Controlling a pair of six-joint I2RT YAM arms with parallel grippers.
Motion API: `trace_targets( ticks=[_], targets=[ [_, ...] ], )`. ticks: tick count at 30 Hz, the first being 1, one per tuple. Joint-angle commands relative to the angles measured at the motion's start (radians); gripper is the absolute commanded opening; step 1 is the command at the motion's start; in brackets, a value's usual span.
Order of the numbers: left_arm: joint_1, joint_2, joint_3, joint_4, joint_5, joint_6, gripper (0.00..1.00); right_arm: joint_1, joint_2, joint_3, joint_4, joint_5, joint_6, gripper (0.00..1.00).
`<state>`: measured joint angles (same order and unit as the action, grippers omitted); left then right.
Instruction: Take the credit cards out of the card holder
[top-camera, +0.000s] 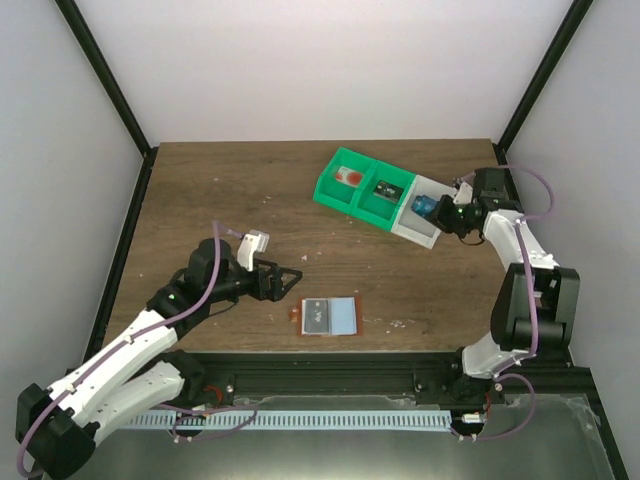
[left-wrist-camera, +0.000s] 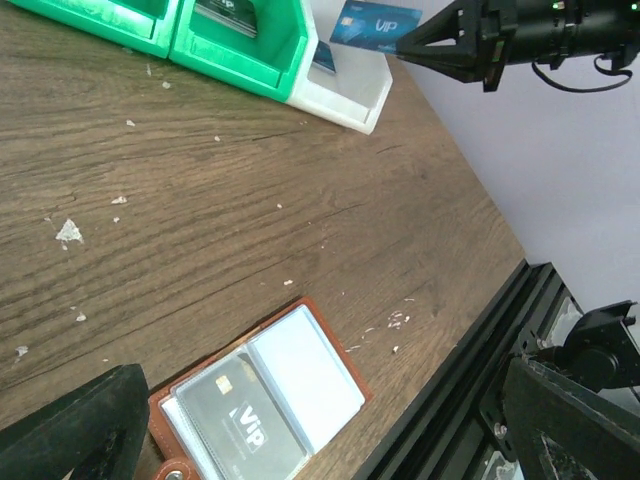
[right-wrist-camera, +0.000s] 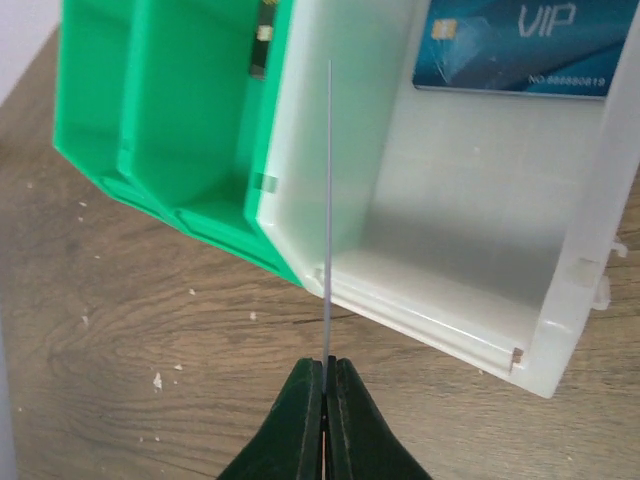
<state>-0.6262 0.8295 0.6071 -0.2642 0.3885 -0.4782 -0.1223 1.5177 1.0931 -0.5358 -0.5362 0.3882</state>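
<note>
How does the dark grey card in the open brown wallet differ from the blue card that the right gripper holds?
The dark grey card lies flat inside the open reddish-brown card holder on the wooden table; the blue card hangs in the air, pinched by the right gripper over the white plastic tray. One is grey, the other blue. Both read VIP.

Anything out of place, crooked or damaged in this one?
Nothing damaged. Pale flecks litter the wooden table, and the trays sit slanted to its edges. The card holder lies open with a grey card inside.
</note>
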Motion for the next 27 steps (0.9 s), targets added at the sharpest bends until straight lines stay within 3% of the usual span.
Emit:
trace_targets(
  ticks=[1, 13, 27],
  targets=[
    [0.004, -0.019, -0.008, 0.025, 0.004, 0.016, 0.98, -0.013, 0.061, 0.088, -0.083, 0.025, -0.031, 0.0],
    [0.003, -0.082, -0.008, 0.011, -0.074, 0.011, 0.98, -0.027, 0.245, 0.271, -0.152, 0.052, -0.056, 0.03],
    [0.006, -0.109, -0.015, 0.014, -0.102, 0.004, 0.98, -0.029, 0.368, 0.361, -0.131, 0.052, -0.034, 0.03]
  ],
)
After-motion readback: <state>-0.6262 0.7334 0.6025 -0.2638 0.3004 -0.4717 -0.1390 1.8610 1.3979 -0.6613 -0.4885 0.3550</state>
